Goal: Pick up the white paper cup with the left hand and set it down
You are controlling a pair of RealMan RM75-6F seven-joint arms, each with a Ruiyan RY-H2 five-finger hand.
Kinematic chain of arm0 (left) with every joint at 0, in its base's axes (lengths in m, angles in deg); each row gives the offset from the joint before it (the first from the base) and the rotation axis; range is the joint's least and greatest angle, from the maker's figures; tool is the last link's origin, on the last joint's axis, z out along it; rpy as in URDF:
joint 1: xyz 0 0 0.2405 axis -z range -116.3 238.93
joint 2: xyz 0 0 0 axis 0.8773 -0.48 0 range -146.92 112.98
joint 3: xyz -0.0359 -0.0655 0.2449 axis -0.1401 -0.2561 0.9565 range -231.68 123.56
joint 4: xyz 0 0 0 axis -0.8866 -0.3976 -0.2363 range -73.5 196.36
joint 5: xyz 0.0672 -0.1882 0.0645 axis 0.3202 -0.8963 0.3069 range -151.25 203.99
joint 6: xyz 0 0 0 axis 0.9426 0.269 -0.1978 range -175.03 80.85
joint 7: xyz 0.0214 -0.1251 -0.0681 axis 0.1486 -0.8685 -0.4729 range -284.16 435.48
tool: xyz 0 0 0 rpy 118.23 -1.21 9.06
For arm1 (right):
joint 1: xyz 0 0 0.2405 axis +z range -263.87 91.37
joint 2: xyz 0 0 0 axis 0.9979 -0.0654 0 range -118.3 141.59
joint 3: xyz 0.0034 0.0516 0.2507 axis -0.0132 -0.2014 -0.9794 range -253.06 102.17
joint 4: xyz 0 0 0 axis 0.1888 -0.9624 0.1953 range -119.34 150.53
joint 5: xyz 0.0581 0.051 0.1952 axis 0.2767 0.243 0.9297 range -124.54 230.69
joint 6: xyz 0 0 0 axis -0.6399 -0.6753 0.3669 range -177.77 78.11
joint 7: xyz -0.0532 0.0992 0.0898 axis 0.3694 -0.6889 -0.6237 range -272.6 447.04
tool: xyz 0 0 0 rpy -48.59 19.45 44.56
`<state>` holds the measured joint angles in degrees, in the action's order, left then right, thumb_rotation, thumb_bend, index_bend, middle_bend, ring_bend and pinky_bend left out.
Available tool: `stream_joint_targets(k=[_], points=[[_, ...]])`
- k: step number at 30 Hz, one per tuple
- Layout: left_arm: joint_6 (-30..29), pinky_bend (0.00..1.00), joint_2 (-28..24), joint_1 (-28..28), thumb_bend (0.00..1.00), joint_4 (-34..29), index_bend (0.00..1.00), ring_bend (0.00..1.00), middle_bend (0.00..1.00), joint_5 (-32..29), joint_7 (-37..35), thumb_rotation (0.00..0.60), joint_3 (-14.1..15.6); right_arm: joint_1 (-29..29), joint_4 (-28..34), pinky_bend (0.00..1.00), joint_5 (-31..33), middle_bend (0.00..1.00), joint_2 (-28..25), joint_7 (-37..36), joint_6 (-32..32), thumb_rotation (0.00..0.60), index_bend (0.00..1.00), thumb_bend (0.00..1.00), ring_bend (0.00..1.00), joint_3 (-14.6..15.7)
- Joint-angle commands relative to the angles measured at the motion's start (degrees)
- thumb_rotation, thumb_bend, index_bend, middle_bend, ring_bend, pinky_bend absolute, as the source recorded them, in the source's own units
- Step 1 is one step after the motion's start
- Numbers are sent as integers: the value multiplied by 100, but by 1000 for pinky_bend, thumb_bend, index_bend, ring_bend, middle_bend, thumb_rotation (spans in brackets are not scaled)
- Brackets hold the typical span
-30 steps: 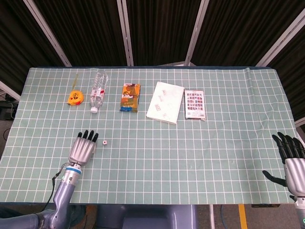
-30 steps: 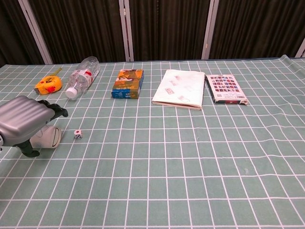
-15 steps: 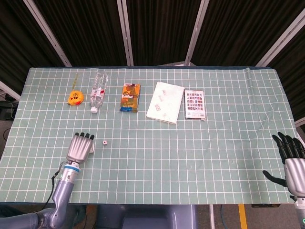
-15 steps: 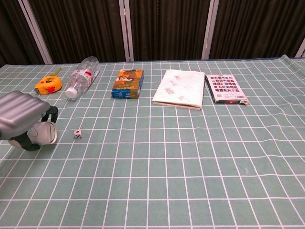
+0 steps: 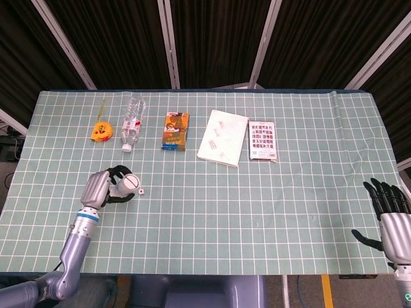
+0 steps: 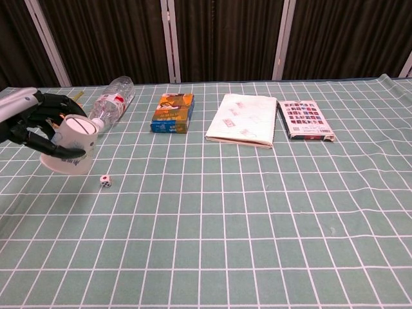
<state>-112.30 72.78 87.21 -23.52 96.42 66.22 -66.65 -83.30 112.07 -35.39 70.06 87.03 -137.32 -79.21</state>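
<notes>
One green gridded table (image 5: 257, 192) before dark curtains (image 5: 212, 38); we see our left hand (image 6: 32, 125) now gripping the white paper cup (image 6: 69, 145), lifted and tilted since; right hand (image 5: 393, 215) spread, empty

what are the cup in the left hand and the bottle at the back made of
Cup: looks like matte white paper, opaque, with a dark line across its flat base; held tilted by the left hand.
Bottle: probably clear glossy plastic, see-through, with a white cap and a red-and-white label.

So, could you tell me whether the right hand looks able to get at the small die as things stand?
Probably not easily: the right hand sits open at the far right table edge, while the die lies far left, beside the left hand gripping the paper cup.
</notes>
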Motion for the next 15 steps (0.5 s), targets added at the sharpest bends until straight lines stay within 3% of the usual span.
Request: stream_joint_targets(k=[1, 3, 7, 15], points=[[426, 454, 114, -61, 195, 765, 425, 366, 411, 525, -2908, 600, -301, 8, -6, 0, 18, 0, 5, 12, 17, 600, 0, 0, 0, -4], [560, 444, 289, 9, 195, 1143, 423, 353, 406, 609, -3409, 600, -240, 16, -17, 0, 47, 0, 10, 16, 40, 600, 0, 0, 0, -10], [539, 434, 652, 137, 195, 1753, 422, 343, 403, 829, -3687, 600, -102, 22, -28, 0, 77, 0, 16, 25, 62, 600, 0, 0, 0, -15], [605, 434, 1030, 285, 195, 2363, 422, 343, 403, 855, -3743, 600, 14, 19, -50, 0, 130, 0, 7, -11, 69, 600, 0, 0, 0, -31]])
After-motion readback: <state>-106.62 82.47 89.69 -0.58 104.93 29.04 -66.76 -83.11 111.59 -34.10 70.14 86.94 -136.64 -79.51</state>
